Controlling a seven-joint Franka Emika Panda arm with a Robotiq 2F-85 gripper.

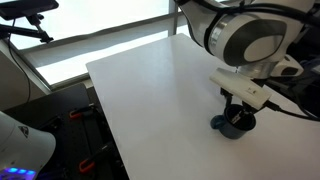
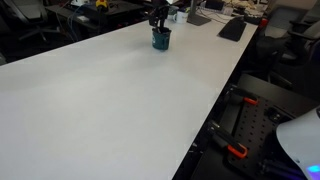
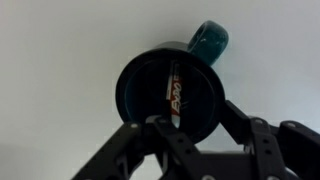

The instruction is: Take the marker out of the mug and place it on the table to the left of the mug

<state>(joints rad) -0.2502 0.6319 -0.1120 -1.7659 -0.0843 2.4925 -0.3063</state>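
The dark blue mug (image 3: 165,95) fills the middle of the wrist view, seen from above, with its handle (image 3: 210,40) pointing up. The reddish-orange marker (image 3: 175,92) stands inside it, leaning against the dark inner wall. My gripper (image 3: 195,128) is open directly above the mug, with its two fingers apart and the top of the marker between them. In both exterior views the gripper (image 1: 240,108) (image 2: 158,18) hovers just over the mug (image 1: 232,126) (image 2: 161,40). The mug stands on the white table (image 1: 150,90) (image 2: 100,100).
The table's edge runs close to the mug in an exterior view (image 1: 200,150). Dark chairs and desk clutter (image 2: 232,28) stand behind the far end of the table. Red-handled tools (image 2: 235,152) lie on a black stand beside the table.
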